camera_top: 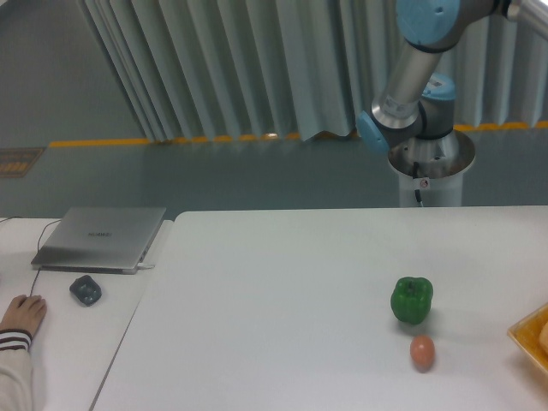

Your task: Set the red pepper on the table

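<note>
The red pepper is out of view. The white table (282, 291) fills the lower part of the frame. Only part of the arm (409, 77) shows at the upper right, with its silver link and blue joints rising above its base behind the table; the gripper lies beyond the frame's edge.
A green bell pepper (412, 300) stands on the table's right side, with a small orange-pink egg-shaped thing (422, 352) just in front of it. A yellow tray (529, 338) pokes in at the right edge. On the left desk lie a silver laptop (101, 237), a dark mouse (86, 289) and a person's hand (20, 316).
</note>
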`<state>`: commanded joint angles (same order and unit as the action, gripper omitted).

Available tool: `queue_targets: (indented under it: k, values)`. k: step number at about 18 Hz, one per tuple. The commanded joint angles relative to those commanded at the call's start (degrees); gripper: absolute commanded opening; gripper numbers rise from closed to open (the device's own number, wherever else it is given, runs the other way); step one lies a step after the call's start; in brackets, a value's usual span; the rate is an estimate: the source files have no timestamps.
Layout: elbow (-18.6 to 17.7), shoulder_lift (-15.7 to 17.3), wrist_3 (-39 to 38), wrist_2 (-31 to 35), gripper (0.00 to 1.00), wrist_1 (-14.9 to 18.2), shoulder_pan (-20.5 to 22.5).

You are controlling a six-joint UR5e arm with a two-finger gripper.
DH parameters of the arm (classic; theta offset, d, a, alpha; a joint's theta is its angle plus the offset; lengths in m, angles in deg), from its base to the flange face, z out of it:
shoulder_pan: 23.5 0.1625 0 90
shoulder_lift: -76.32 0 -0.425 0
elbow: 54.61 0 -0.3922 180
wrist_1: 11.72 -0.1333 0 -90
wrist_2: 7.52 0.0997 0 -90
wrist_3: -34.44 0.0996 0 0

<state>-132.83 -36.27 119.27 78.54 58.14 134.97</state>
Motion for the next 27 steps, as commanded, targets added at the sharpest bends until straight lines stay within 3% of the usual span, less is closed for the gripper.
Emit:
queue_targets:
  k: [4, 12, 17, 27]
  values:
    - [0.0, 2.1, -10.2, -4.0, 0.46, 2.1, -3.7]
    - [-0.4, 2.6, -29.2, -4.3, 0.46, 1.4, -12.5]
    - [-0.8, 0.5, -41.9, -4.9, 0.48, -5.8, -17.0]
    - [-8.0, 0.0, -45.3, -4.1, 0.49, -5.5, -20.7]
